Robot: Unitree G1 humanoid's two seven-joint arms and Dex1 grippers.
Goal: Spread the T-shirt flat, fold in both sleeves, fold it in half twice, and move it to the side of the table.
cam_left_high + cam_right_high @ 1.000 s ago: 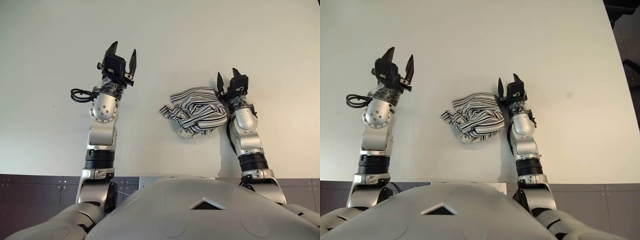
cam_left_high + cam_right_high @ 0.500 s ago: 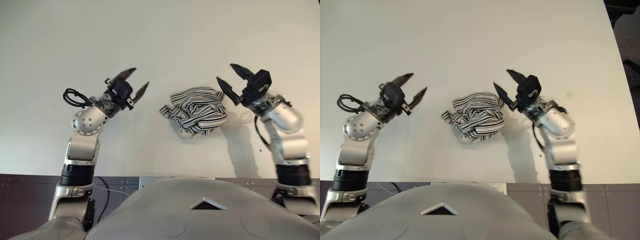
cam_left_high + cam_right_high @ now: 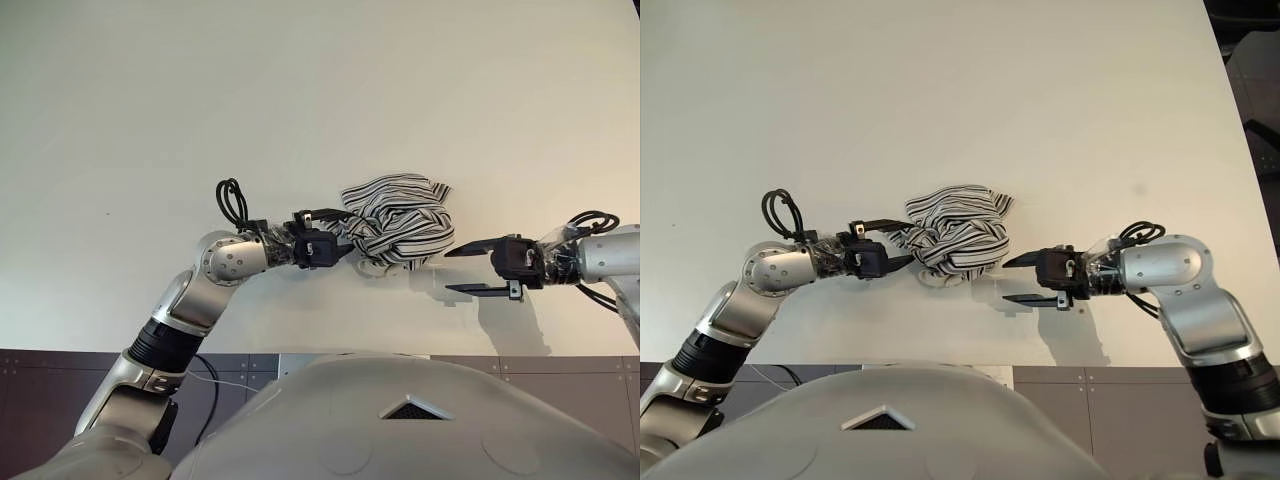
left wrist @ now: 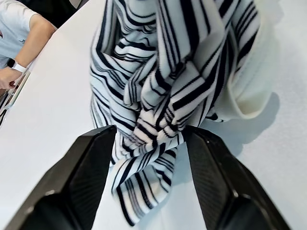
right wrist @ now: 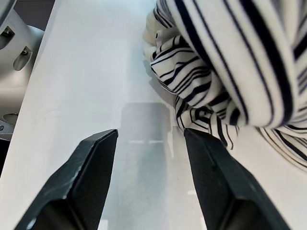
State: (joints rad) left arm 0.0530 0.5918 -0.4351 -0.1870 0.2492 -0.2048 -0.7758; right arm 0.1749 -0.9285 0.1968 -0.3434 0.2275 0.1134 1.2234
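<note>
Left eye view takes in a broad, plain white surface (image 3: 150, 100) that runs from the near edge to the far side. On it, close to the near edge and a little to the right of the middle, lies the black-and-white striped T-shirt (image 3: 400, 225). It is bunched into a crumpled, rounded heap rather than spread out, and the sleeves cannot be told apart from the body. A plain white band of cloth shows at the heap's near underside. The left arm lies low across the surface from the left, and its black two-fingered left end effector (image 3: 348, 232) meets the left flank of the heap. Its fingers (image 4: 91, 172) stand moderately wide, and in the left wrist view a twisted, hanging fold of the striped cloth sits in the gap between them, brushing both inner faces without being pinched flat. The right arm comes in from the right, also low and near the front edge. Its black right end effector (image 3: 450, 271) points toward the heap's right side with its fingers (image 5: 211, 172) spread wide and only bare surface between them. In the right wrist view the lowest striped folds lie just beside one fingertip; whether they touch it cannot be told.
</note>
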